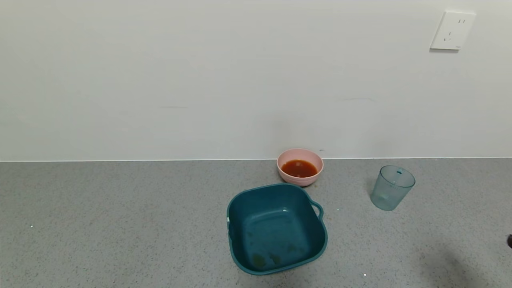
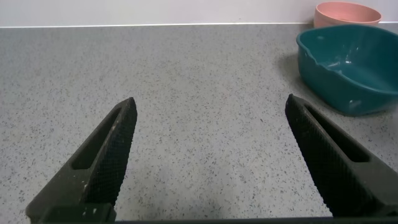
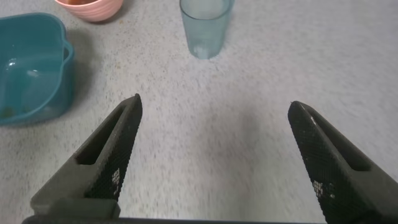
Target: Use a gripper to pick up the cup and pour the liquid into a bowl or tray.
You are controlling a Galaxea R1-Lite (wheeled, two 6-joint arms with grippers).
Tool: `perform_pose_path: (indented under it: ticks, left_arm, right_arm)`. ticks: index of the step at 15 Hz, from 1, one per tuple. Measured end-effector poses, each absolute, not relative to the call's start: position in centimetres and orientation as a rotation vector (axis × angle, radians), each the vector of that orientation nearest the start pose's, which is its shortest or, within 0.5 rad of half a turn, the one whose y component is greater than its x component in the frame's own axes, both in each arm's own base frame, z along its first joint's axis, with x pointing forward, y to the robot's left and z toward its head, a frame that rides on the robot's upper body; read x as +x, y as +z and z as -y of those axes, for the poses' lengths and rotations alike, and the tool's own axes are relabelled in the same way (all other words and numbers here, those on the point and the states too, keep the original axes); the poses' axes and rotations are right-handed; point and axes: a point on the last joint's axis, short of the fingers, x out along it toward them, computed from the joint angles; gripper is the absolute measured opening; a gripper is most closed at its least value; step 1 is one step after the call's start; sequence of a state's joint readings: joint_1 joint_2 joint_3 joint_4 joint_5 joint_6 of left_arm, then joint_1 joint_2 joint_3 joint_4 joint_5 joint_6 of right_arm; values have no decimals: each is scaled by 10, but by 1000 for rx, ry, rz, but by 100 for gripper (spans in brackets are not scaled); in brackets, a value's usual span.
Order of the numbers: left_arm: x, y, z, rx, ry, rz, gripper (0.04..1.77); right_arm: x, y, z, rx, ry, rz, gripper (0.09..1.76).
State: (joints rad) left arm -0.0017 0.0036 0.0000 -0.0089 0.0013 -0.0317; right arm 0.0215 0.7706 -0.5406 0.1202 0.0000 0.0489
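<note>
Standing empty right of bowl point(image 1: 300, 167): cup point(image 1: 392, 188), judged light, thin-walled, slippery; best gripped mid-body. Right gripper point(image 3: 214, 158) spread wide, near it; left gripper point(image 2: 211, 155) likewise, idle.

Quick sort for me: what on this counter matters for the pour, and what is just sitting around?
Job: cup, empty, upright; pink bowl holding red-brown liquid; right pincer, open, nearest the cup.
Lying about: teal tub; wall socket; left pincer, open over bare counter.
</note>
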Motion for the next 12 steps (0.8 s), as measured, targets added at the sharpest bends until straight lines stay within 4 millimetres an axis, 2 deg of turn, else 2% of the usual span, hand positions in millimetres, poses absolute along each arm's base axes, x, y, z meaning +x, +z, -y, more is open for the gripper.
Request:
perform_pose_path:
  ticks: [4, 6, 8, 12]
  left_arm:
    - [-23, 76, 0, -31, -1, 5, 172]
    - [-23, 76, 0, -32, -1, 5, 172]
    - [-23, 76, 0, -32, -1, 5, 172]
    - [-23, 76, 0, -31, -1, 5, 172]
  right_arm:
    - [-3, 212, 1, 43, -23, -247, 170]
    - [-28, 213, 1, 44, -56, -161, 170]
    - [-46, 210, 1, 40, -91, -93, 170]
    - [-70, 191, 0, -7, -79, -63, 170]
